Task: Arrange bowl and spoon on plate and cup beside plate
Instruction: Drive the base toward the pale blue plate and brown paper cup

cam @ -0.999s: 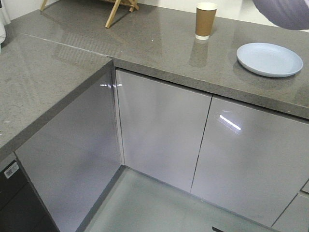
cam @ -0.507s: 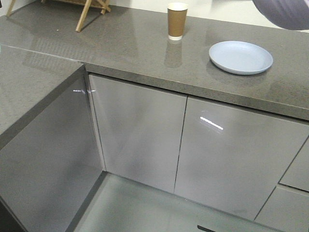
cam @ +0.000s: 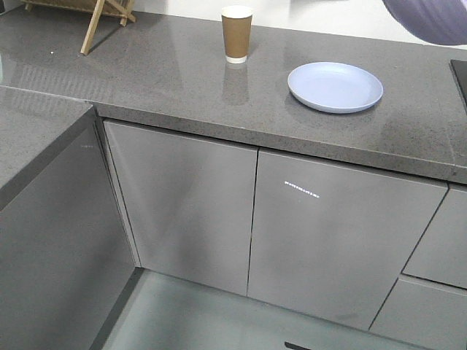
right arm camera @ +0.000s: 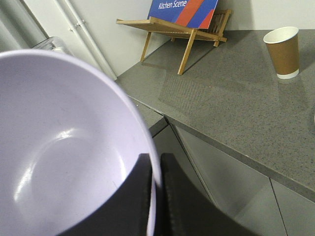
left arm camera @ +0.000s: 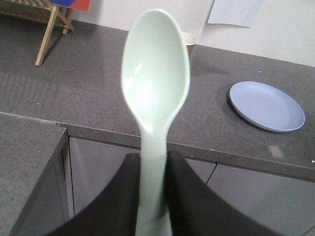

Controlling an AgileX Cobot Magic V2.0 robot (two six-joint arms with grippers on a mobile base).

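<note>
We hold spoon [left arm camera: 155, 88] and bowl [right arm camera: 64, 147] in the air.
Our left gripper [left arm camera: 152, 164] clamps the probably light, stiff spoon's handle; right gripper [right arm camera: 155, 169] pinches the glossy, likely slippery bowl's rim at 4 o'clock; cup [cam: 236, 33] at plate's [cam: 335, 86] 10 o'clock.

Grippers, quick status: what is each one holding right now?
Left gripper: shut on the spoon, clamped at its handle.
Right gripper: shut on the bowl, clamped over its rim.
</note>
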